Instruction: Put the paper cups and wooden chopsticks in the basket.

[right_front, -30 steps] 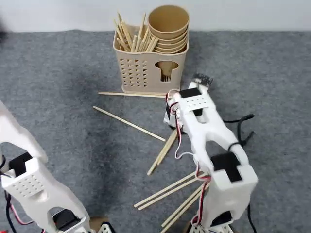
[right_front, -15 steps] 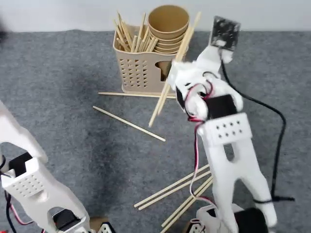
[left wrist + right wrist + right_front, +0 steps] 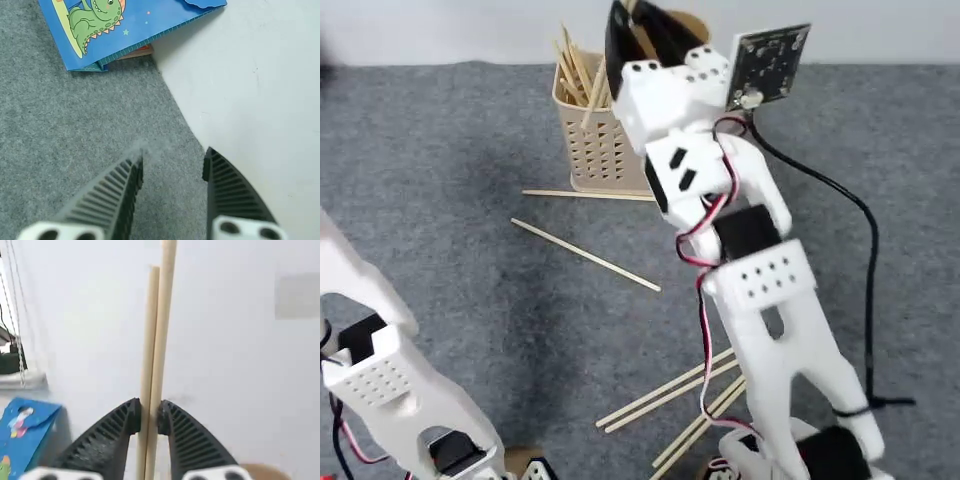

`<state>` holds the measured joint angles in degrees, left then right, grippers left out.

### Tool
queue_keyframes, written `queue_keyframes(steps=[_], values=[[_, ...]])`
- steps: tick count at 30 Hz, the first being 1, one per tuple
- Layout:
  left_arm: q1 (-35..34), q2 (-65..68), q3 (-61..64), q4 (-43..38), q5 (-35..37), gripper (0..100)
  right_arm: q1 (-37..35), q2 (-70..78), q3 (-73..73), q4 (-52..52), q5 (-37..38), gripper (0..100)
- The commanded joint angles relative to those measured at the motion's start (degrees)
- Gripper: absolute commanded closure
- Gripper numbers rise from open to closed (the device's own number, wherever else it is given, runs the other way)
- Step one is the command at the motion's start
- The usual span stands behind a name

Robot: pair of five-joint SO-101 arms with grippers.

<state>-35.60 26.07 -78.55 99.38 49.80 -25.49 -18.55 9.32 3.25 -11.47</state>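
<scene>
Right gripper: clenched on the held pair, two chopsticks side by side between its fingers; it is up over the basket.
Left gripper: released, with nothing between the fingers, above the grey mat near its edge.
Basket: upright at the far side of the mat, with a bunch of chopsticks standing in its left part.
Cups: in the basket, mostly hidden behind the right arm.
Loose chopsticks: one stick lies at the basket's foot. A slanted stick lies nearer, apart from it. Several more lie by the right arm's base.
Left arm: low at the near left corner.
Bag: blue with a dinosaur, at the mat's edge.
</scene>
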Motion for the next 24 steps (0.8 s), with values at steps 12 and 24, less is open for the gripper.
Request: queue_keyframes(steps=[12, 24], values=[[-0.2, -1.0, 0.0, 1.2, 0.5, 82, -0.6, 10.9, -1.7, -19.2, 5.5, 99.1], [-0.2, -1.1, 0.0, 1.2, 0.5, 82, -0.4, 20.6, -1.7, -24.7, 5.7, 99.1]])
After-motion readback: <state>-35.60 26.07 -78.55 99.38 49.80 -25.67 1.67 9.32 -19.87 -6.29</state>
